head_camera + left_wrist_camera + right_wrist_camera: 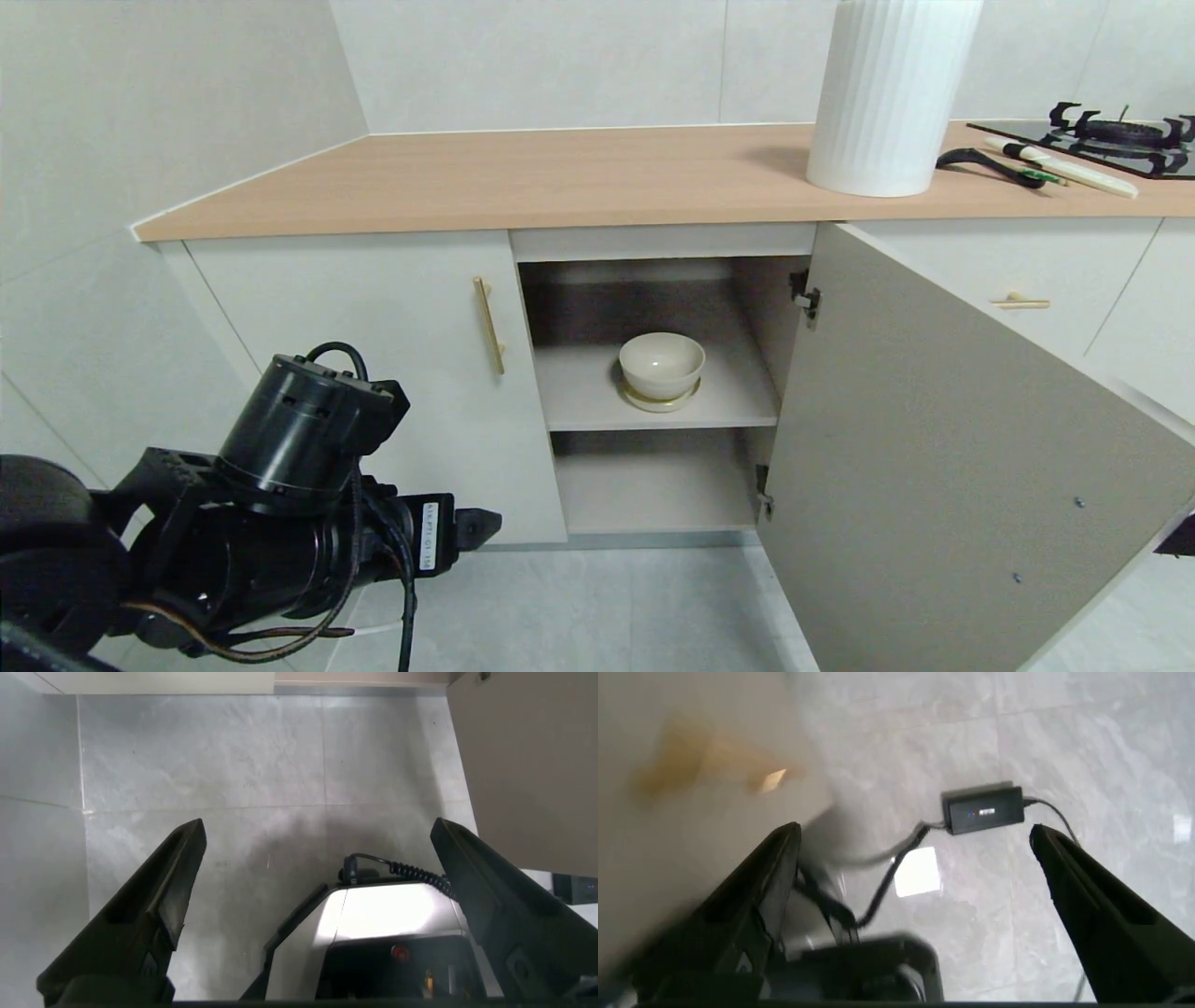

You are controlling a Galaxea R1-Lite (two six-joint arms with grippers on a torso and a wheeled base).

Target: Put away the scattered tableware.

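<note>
Your left gripper (318, 829) hangs low over the floor, jaws wide and empty; your right gripper (915, 838) gapes empty too; the bowl (662, 364) sits on the cabinet shelf (579, 392) ahead; loose utensils (1064, 170) lie lengthwise along the counter (560, 177), far right, likely nearer your right arm.

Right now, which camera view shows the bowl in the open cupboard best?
The head view. There the bowl stands upright on a small plate on the upper shelf, whole and with nothing in front of it. The left and right wrist views both face down at the floor tiles instead.
</note>
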